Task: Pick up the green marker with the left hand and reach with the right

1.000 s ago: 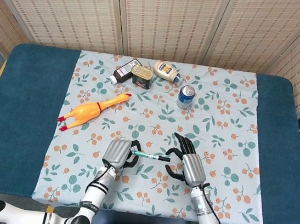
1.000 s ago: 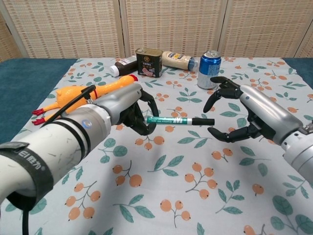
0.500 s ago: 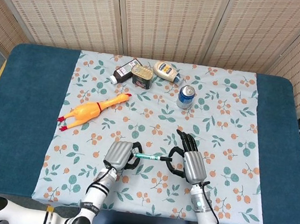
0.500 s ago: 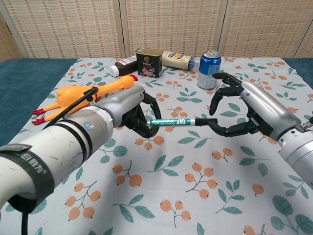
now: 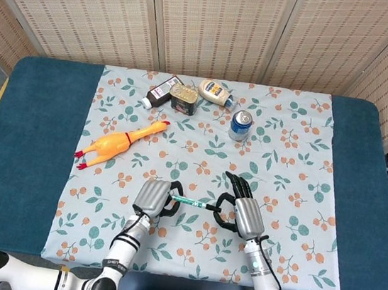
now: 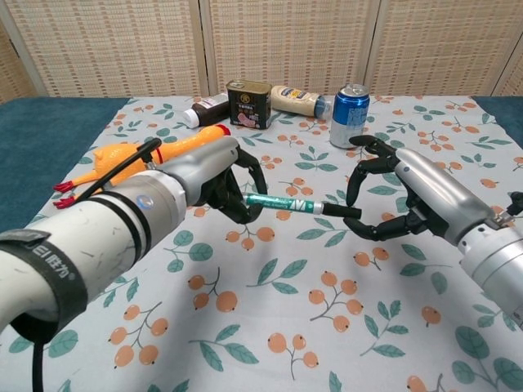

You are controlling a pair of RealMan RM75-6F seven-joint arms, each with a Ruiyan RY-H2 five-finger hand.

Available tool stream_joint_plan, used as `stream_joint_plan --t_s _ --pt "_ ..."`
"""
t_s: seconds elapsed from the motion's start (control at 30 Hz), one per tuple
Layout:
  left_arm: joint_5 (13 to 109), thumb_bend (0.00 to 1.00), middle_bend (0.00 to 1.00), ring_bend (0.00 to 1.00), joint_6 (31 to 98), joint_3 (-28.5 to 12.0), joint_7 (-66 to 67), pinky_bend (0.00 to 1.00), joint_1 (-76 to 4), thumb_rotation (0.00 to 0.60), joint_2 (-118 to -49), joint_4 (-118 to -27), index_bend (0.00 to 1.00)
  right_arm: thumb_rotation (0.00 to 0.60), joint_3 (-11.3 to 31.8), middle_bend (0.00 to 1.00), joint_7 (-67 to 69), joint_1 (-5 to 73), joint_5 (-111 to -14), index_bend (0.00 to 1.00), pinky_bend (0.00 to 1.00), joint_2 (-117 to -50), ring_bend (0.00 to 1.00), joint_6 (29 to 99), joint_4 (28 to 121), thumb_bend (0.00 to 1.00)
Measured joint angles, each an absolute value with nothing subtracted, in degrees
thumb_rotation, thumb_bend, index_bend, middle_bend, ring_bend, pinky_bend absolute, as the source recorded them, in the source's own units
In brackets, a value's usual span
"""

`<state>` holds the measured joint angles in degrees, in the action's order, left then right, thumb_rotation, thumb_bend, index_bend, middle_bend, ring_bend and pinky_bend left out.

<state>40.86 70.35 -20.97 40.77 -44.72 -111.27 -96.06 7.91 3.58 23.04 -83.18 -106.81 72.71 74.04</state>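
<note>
Low in the frame's centre, the left hand (image 6: pixel 216 181) grips the marker (image 6: pixel 288 204) level above the cloth (image 5: pixel 297 173); the right hand (image 6: pixel 409 200), fingers spread and curved, cups its black tip, pinching it between finger and thumb.

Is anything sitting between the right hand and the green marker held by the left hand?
Nothing visible. The left hand holds the green marker with black cap above the floral tablecloth, cap end pointing into the right hand's spread fingers. The blue can stands farther back.
</note>
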Motion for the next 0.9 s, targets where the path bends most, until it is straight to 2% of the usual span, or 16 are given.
stream_joint_plan --t_s 0.47,0.9 --pt "40.3 0.43 1.00 1.00 70.5 -20.4 39.7 1.00 -45.7 0.600 -110.6 -95.9 0.76 0.600 8.1 0.12 4.6 23.3 -82.8 0.76 0.00 -107.0 0.00 72.6 73.6 0.22" --pt "40.4 0.43 1.00 1.00 70.7 -19.7 38.6 1.00 -45.9 0.600 -109.4 -96.9 0.75 0.600 8.7 0.18 4.2 23.2 -82.4 0.85 0.00 -106.2 0.00 73.2 75.2 0.49"
